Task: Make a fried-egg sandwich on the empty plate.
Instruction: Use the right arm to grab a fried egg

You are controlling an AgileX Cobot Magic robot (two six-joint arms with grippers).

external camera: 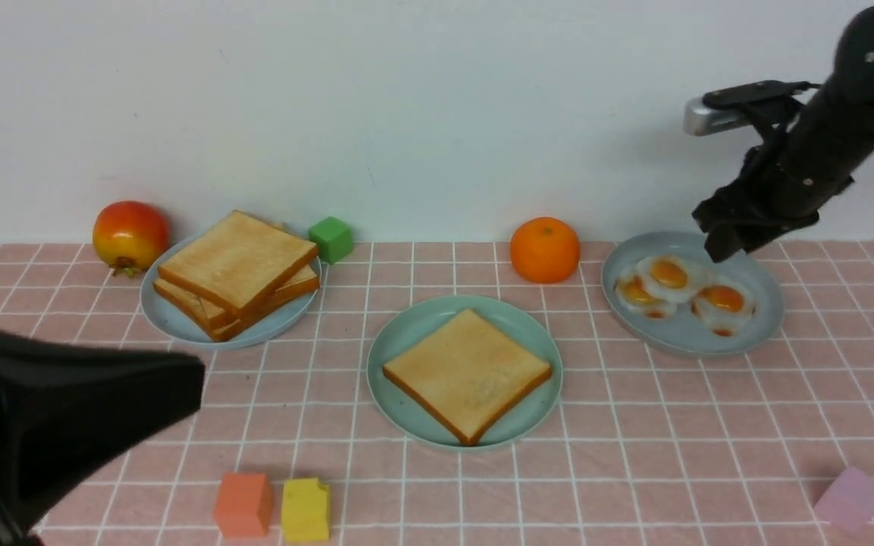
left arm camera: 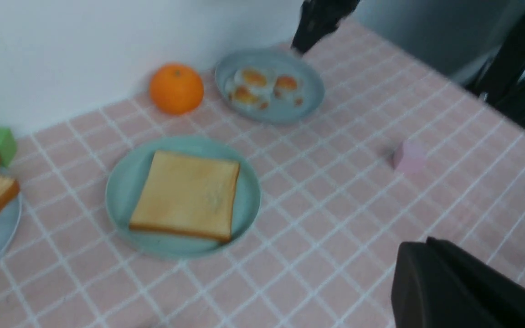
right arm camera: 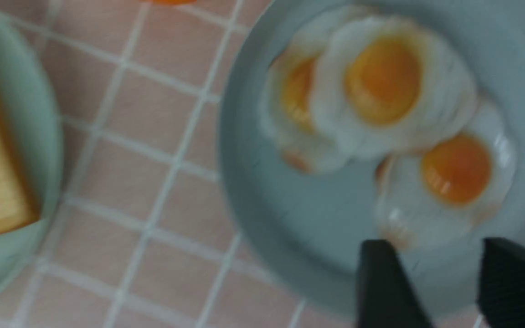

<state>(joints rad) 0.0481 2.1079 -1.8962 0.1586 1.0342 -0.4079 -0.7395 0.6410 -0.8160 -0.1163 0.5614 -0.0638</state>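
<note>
While the right gripper [right arm camera: 435, 246] hung spread and empty over the fried eggs [external camera: 683, 292] in their grey-blue dish [external camera: 680, 340], the left gripper [external camera: 179, 390] was pressed together. The mint-green plate [external camera: 400, 345], left of that dish, bore one toast slice [external camera: 467, 373].

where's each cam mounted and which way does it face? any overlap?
Front: between the arms, facing forward over the table to the wall; left arm low left, right arm over the egg dish.
Left wrist: on the left arm, looking obliquely across the mint-green plate and toast toward the orange; left gripper in the foreground.
Right wrist: on the right arm, steeply down at the eggs; right gripper open at the edge.
Shared: all three show egg dish and mint-green plate.
</note>
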